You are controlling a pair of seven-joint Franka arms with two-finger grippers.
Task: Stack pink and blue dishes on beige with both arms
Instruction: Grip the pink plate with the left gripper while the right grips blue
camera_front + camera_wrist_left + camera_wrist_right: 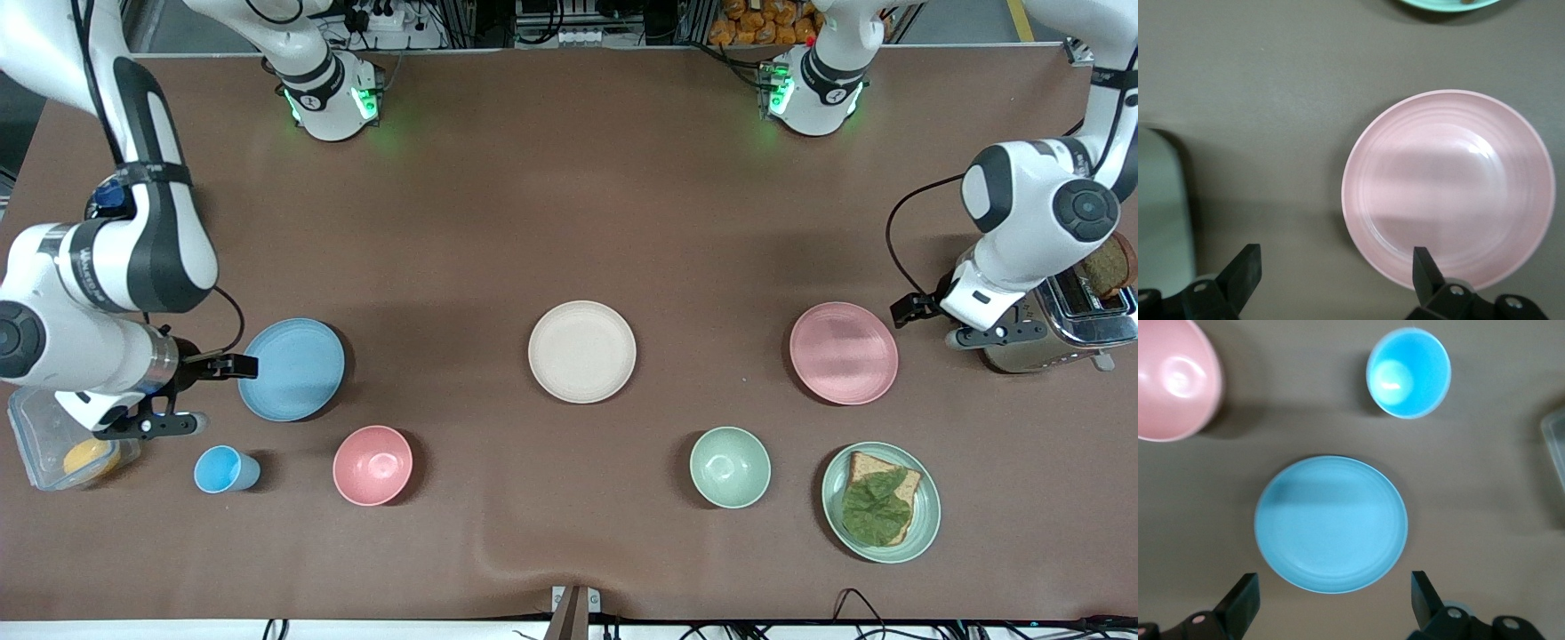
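Take the beige plate [582, 351] as your landmark: it sits bare at the table's middle, so no stacking has begun and you are at the approach to the first pickups. Nearer the front camera than it, a pink bowl [372, 465] and a blue cup [220, 468] lie toward the right arm's end, a green bowl [730, 467] and a green plate with bread and a leaf [880, 501] toward the left arm's end; leave all four alone. Level with the beige plate, the blue plate [292, 369] lies well apart toward the right arm's end, the pink plate [844, 352] well apart toward the left arm's end. The right gripper [182, 391] hangs just beside the blue plate's rim, jaws spread wide and empty; the left gripper [951, 322] hangs just beside the pink plate, near a toaster [1058, 320], also wide and empty. Your next move probably calls for each gripper to drop to its plate's rim and pinch the shallow lip, and it likely pays to carry one plate over at a time. Lettering on the right arm's link is too small to read with confidence.
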